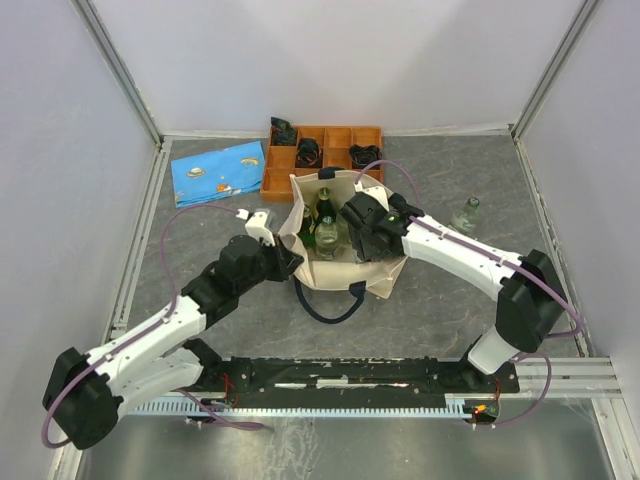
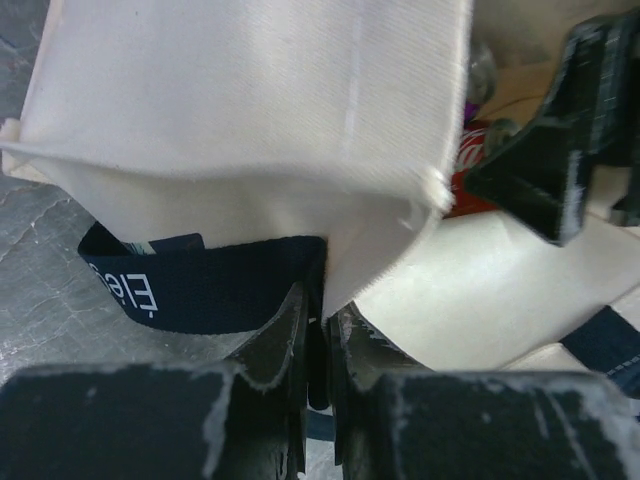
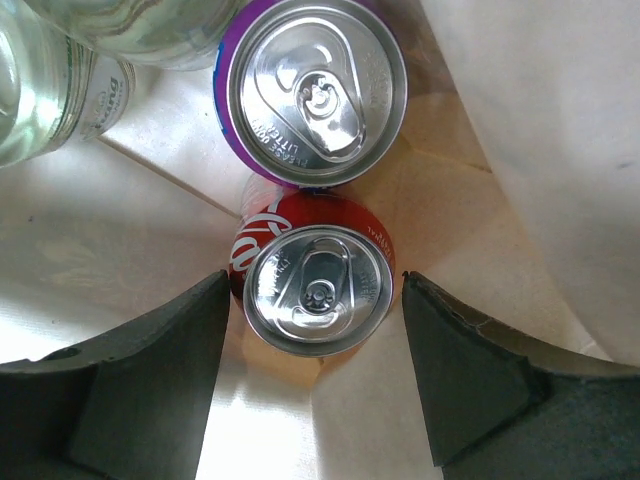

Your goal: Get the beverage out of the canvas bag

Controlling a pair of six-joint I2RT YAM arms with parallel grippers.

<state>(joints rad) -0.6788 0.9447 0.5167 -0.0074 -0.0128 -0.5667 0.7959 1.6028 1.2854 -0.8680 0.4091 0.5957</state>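
Note:
The cream canvas bag (image 1: 386,278) stands open mid-table; its wall fills the left wrist view (image 2: 250,100). Inside it are green glass bottles (image 1: 324,205), a clear bottle (image 3: 50,90), a purple can (image 3: 315,90) and a red cola can (image 3: 318,290), all upright. My left gripper (image 1: 292,262) is shut on the bag's near-left edge, by its navy strap (image 2: 200,280), fingers together (image 2: 320,310). My right gripper (image 1: 365,235) is inside the bag's mouth, open (image 3: 315,290). One finger stands on each side of the red can, not touching it.
An orange compartment tray (image 1: 330,128) with dark items sits at the back. A blue patterned pouch (image 1: 218,172) lies to its left. A clear bottle (image 1: 467,215) stands on the table to the right. A navy handle loop (image 1: 330,305) lies in front of the bag.

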